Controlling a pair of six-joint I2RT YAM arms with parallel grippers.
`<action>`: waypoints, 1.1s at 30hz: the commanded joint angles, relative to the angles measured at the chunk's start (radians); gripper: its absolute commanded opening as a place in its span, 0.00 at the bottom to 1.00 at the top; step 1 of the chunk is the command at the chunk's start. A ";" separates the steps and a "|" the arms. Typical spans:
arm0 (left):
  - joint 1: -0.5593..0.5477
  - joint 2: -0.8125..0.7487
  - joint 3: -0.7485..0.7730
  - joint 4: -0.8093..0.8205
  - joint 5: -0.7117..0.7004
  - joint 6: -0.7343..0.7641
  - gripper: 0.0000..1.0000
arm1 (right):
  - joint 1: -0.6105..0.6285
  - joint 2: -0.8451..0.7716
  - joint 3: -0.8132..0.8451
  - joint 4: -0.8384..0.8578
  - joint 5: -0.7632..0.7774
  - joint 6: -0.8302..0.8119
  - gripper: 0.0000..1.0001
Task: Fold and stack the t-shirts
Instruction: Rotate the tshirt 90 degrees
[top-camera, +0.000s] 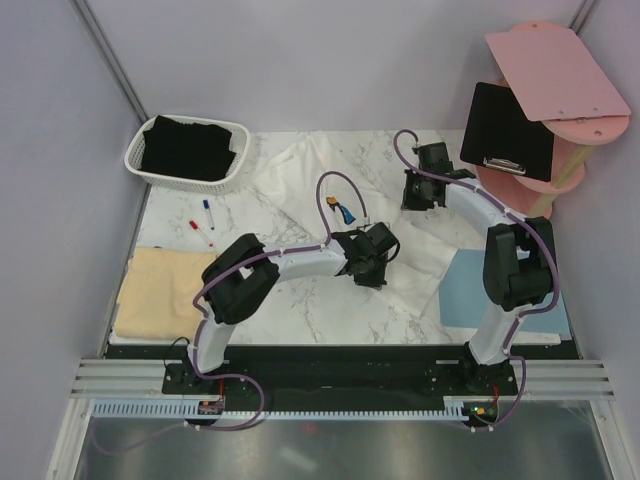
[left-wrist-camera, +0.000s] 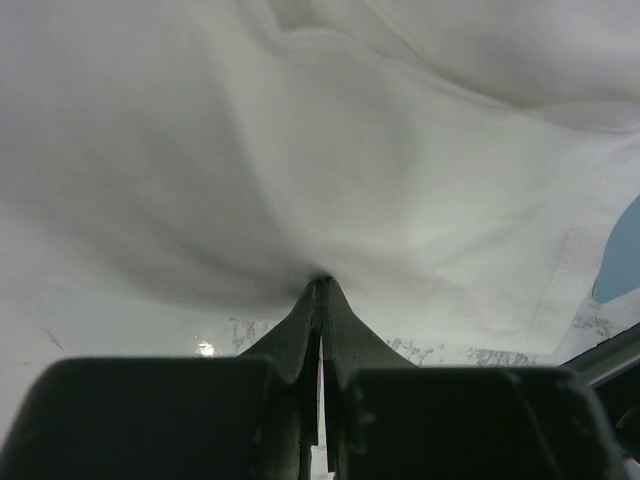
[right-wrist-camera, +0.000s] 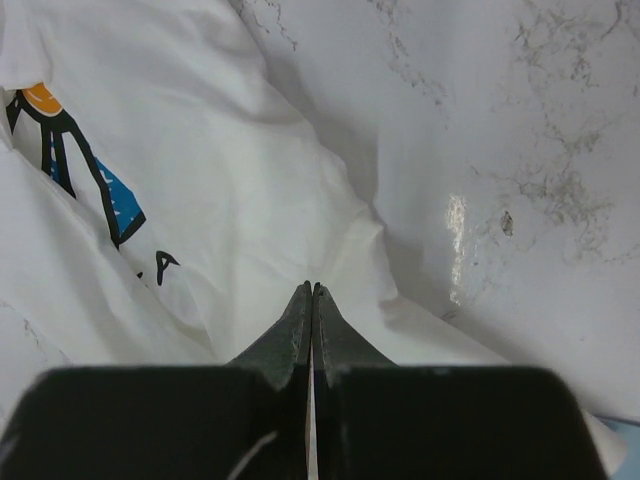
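Observation:
The white t-shirt (top-camera: 305, 175) lies crumpled across the middle of the marble table. My left gripper (top-camera: 374, 262) is shut on its near part; in the left wrist view the cloth (left-wrist-camera: 330, 160) puckers into the closed tips (left-wrist-camera: 322, 281). My right gripper (top-camera: 418, 195) is shut on the shirt's far right part, and the cloth (right-wrist-camera: 250, 200) gathers at its tips (right-wrist-camera: 312, 288). Part of the blue print (right-wrist-camera: 110, 205) shows there. The pale yellow t-shirt (top-camera: 165, 290) lies folded at the left front. The black t-shirt (top-camera: 190, 148) lies in a basket.
The white basket (top-camera: 140, 140) stands at the back left. Two markers (top-camera: 205, 222) lie in front of it. A light-blue mat (top-camera: 485, 290) lies at the right front, partly under the white shirt. A black clipboard (top-camera: 505, 130) leans on a pink shelf (top-camera: 560, 75) at the back right.

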 joint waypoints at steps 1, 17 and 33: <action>-0.002 -0.036 -0.108 -0.079 -0.029 -0.059 0.02 | -0.003 0.016 -0.009 0.052 -0.068 -0.014 0.00; -0.004 -0.317 -0.407 -0.251 -0.081 -0.065 0.02 | 0.003 0.163 0.071 0.285 -0.261 0.001 0.98; -0.002 -0.835 -0.408 -0.527 -0.264 -0.015 0.02 | 0.012 0.579 0.397 0.575 -0.442 0.222 0.98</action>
